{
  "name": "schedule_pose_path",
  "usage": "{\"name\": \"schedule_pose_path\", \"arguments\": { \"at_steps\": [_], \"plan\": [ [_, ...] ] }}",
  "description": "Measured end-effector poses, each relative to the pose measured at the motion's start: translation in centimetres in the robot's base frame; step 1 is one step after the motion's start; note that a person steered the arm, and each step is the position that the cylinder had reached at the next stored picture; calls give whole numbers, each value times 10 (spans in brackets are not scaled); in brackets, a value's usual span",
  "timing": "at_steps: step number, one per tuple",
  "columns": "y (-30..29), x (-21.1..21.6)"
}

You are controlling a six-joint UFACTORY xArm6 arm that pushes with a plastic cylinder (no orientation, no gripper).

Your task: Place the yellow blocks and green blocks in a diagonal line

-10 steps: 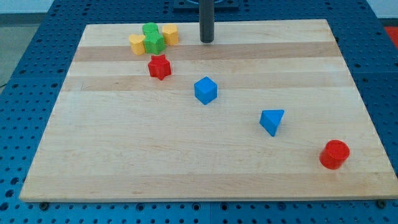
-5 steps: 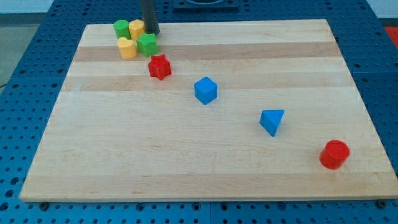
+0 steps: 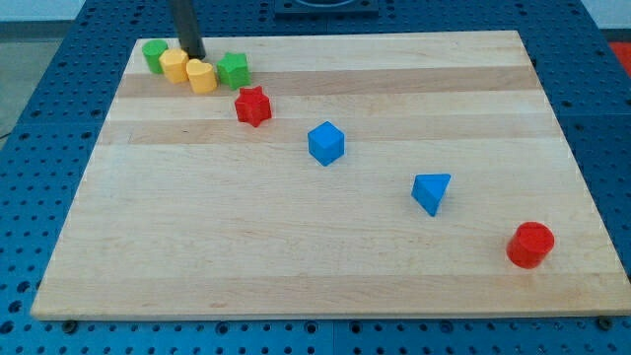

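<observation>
Wooden worktop (image 3: 296, 266), light planks, on a blue perforated base (image 3: 39, 197).

Upper left of the frame: four blocks in a slanting row. Green cylinder (image 3: 155, 55) at the far corner, yellow block (image 3: 175, 66) touching it, yellow block (image 3: 201, 76) next, green star-like block (image 3: 234, 70) just beside that.

The tip (image 3: 193, 56) sits at the row's upper edge, touching or nearly touching the two yellow blocks. No jaws on this arm; nothing is held.

Running toward the lower right, well apart: red star (image 3: 252, 106), blue cube (image 3: 325, 143), blue wedge (image 3: 431, 192), red cylinder (image 3: 529, 245).
</observation>
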State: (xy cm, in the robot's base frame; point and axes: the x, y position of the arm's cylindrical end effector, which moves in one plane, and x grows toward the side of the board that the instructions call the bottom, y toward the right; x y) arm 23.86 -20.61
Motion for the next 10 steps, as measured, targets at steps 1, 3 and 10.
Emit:
{"name": "schedule_pose_path", "arguments": {
  "at_steps": [1,3,10],
  "plan": [
    [26,0],
    [79,10],
    [120,66]
  ]
}}
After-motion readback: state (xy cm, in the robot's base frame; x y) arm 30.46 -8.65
